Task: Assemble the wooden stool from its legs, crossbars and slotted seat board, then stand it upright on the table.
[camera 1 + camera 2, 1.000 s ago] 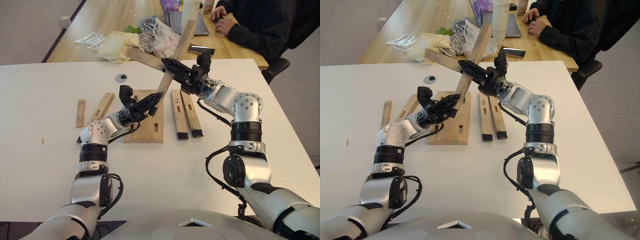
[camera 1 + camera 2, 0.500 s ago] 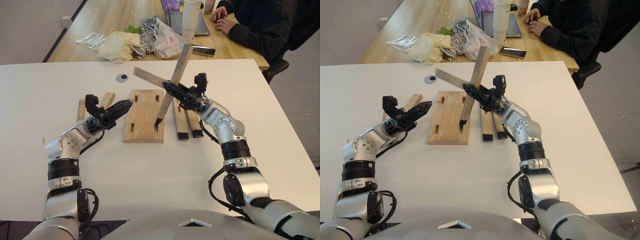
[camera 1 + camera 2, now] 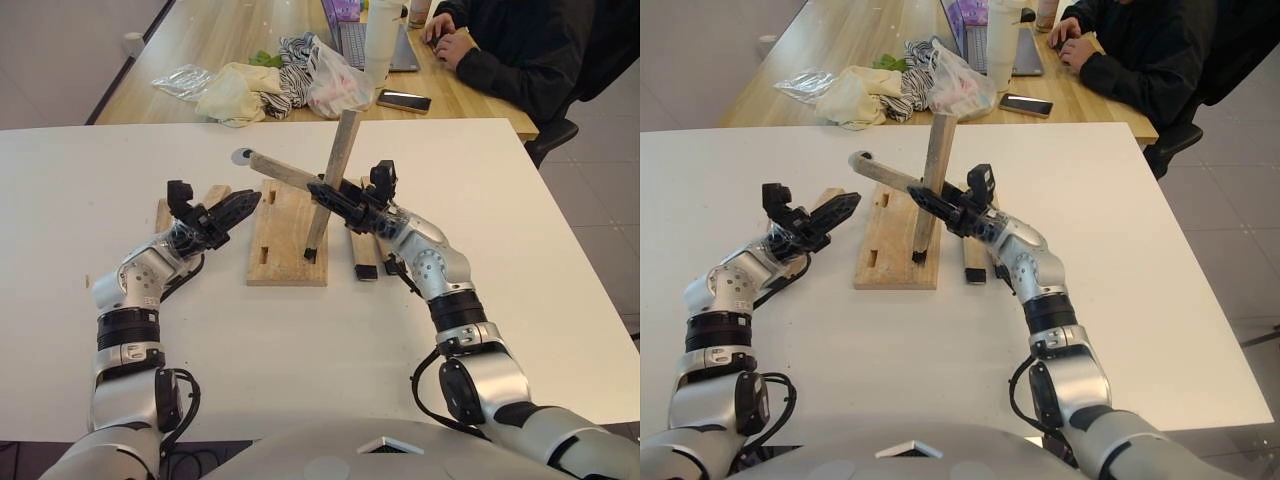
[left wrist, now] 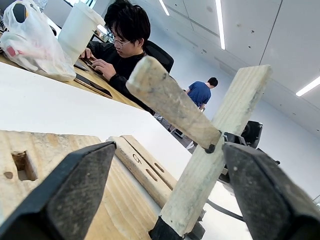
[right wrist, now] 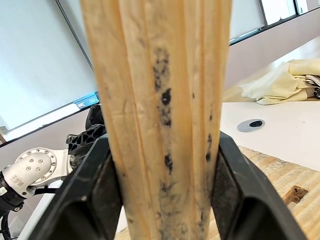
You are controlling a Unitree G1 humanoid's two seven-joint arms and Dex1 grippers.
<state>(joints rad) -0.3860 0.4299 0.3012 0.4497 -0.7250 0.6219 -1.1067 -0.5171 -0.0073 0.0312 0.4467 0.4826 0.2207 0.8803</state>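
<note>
Early stage. Right pincer (image 3: 326, 191) clenched on a leg (image 3: 340, 150) w/ one crossbar (image 3: 280, 168) already joined across it. The leg's dark tip rests on the slotted seat board (image 3: 278, 258), mid-desk (image 3: 300, 340). Left pincer (image 3: 240, 207) released, empty, just off board's left edge. Three legs (image 3: 360, 255) & a short bar (image 3: 214, 191) lie loose. Can't tell if tip's in a slot.

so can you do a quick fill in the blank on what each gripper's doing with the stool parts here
The right gripper is shut on a leg that has a ___ fixed across it.
That leg's black-tipped lower end rests on the slotted ___.
The left gripper is ___ and holds nothing.
Three spare legs lie flat on the white ___.
Missing words: crossbar; seat board; open; table.
</note>
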